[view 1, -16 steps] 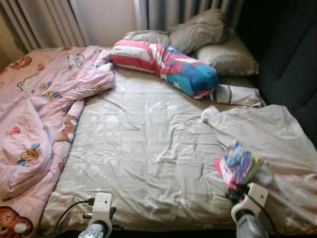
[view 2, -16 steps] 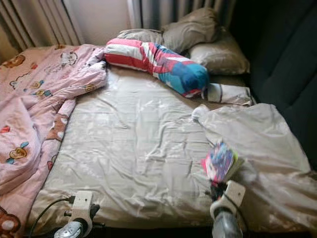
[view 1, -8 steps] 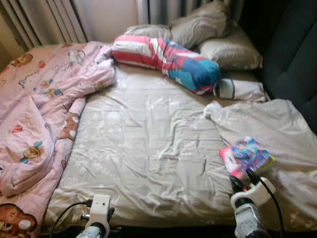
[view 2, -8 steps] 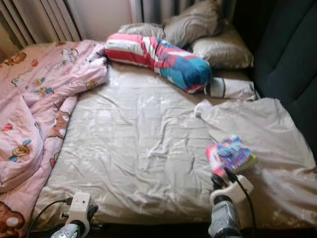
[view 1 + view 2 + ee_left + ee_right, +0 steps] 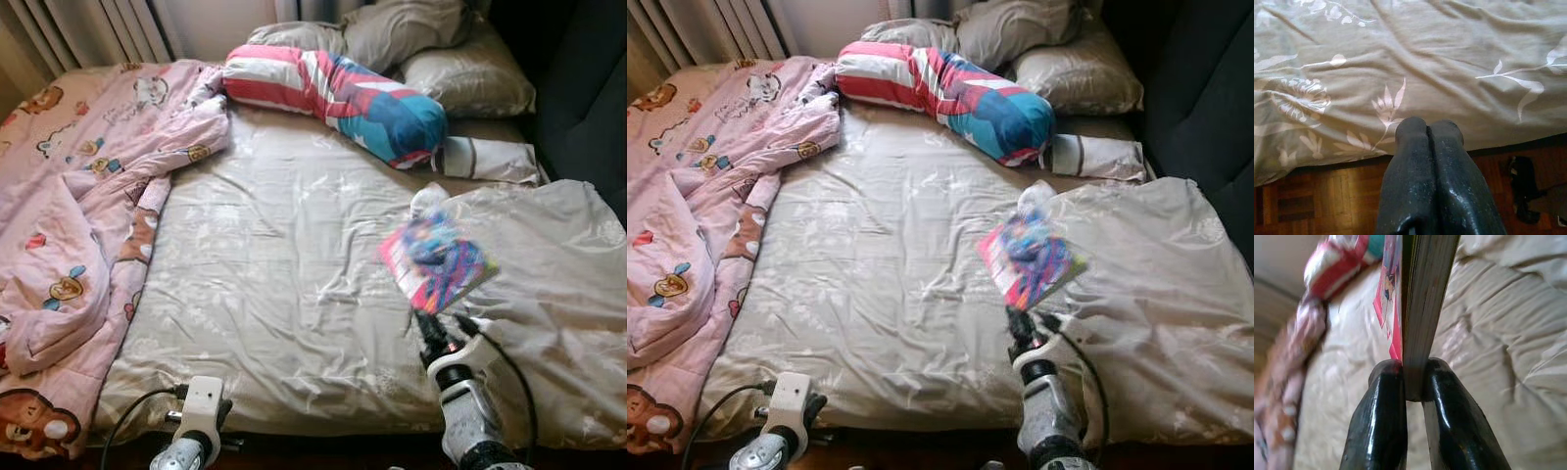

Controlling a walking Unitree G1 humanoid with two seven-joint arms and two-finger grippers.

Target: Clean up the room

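In the left eye view, a colourful book (image 5: pixel 437 260) is seen raised over the bed (image 5: pixel 284 264), held at its near edge by the right end effector (image 5: pixel 434 331). The book is carried above the boundary between the flat sheet and the crumpled grey cover (image 5: pixel 549 294) on the right side of the bed. Its long axis is judged to run away from the end effector toward the striped bolster (image 5: pixel 338 93) and the grey pillows (image 5: pixel 470 78). A pink quilt (image 5: pixel 78 196) is piled along the left side.

In the right eye view, the same arrangement is shown: the book (image 5: pixel 1031 257) stands directly beyond the right end effector (image 5: pixel 1022 324), while the left end effector (image 5: pixel 789 406) is kept low at the near edge of the bed, well apart from the book. The right arm is thus the one already engaged.

In the left wrist view, the left end effector (image 5: pixel 1427 128) is seen clenched on nothing, its fingers (image 5: pixel 1410 161) pressed together over the bed's edge and a wooden floor (image 5: pixel 1327 200).

In the right wrist view, the book (image 5: pixel 1420 293) is shown edge-on, gripped between the fingers (image 5: pixel 1383 416) of the right end effector (image 5: pixel 1414 377), with the page edges facing the camera and running down between them.
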